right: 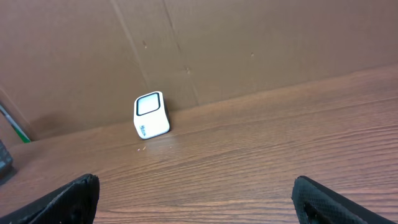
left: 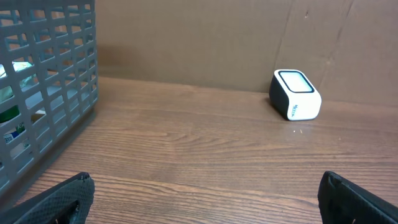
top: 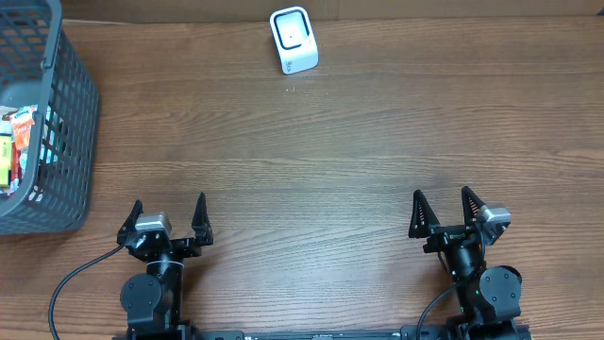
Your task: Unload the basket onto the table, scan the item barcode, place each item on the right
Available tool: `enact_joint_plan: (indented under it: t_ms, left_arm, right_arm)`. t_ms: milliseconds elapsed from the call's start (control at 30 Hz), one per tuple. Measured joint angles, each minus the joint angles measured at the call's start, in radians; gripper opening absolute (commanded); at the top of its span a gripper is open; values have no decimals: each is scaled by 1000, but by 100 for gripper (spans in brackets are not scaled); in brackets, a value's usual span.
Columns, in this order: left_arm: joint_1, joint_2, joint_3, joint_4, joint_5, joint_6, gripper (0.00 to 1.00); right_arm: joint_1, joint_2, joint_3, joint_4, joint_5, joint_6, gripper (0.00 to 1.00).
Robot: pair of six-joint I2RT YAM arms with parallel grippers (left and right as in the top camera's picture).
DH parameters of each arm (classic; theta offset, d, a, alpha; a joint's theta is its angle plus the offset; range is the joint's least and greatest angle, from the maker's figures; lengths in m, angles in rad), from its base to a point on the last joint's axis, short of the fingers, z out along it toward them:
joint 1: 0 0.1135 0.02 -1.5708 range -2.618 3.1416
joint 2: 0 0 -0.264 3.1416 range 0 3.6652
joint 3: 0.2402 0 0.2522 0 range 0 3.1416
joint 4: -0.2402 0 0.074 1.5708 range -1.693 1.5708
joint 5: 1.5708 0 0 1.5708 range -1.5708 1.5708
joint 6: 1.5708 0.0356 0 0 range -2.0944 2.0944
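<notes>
At table point(top: 330, 161) front edge, idling with left gripper point(top: 169, 202) and right gripper point(top: 442, 195) both spread wide, gripping nothing. Spotting scanner point(top: 293, 40) at far edge, well apart. Finding items point(top: 19, 132) piled inside basket point(top: 71, 104), far left. Judging them light, crinkly, slippery packets, not making out which kind; likely pinching along one edge, leaving flat faces uncovered.
</notes>
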Motion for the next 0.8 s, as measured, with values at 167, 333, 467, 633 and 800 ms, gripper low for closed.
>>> enact_joint_plan:
  t_ms: [167,333,467,633,800]
  left_arm:
    - [0,0,0,0,0,0,100]
    - [0,0,0,4,4,0,100]
    - [0,0,-1,69,14,0,100]
    - [0,0,-1,325,42,0,100]
    - [0,0,3,519,124,-5,100]
  right_arm:
    - [0,0,0,0,0,0,100]
    - [0,0,0,-1,0,0,100]
    - [0,0,0,0,0,0,100]
    - [0,0,0,-1,0,0,100]
    - [0,0,0,0,0,0,100]
